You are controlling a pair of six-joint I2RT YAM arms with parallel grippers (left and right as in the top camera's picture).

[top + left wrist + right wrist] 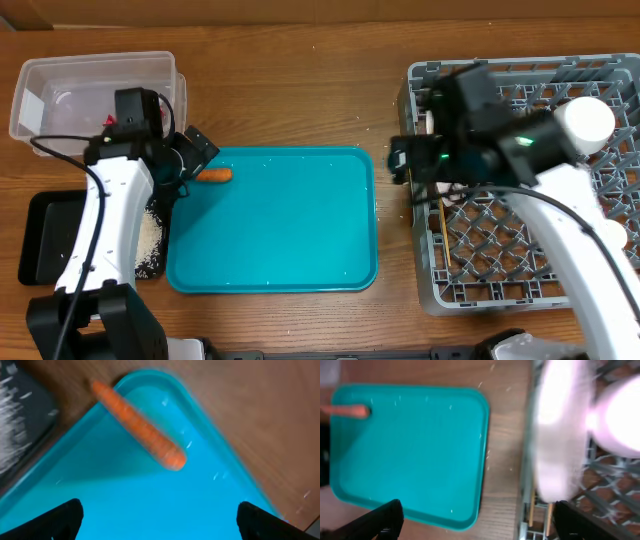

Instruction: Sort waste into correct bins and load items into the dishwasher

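Straddling the corner rim of the teal tray (270, 225) lies a carrot (213, 174).

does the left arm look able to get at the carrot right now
Probably yes. The carrot lies bare at a corner of the tray, just ahead of the left gripper. Its jaws are wide open, and nothing sits on the carrot or between the two.
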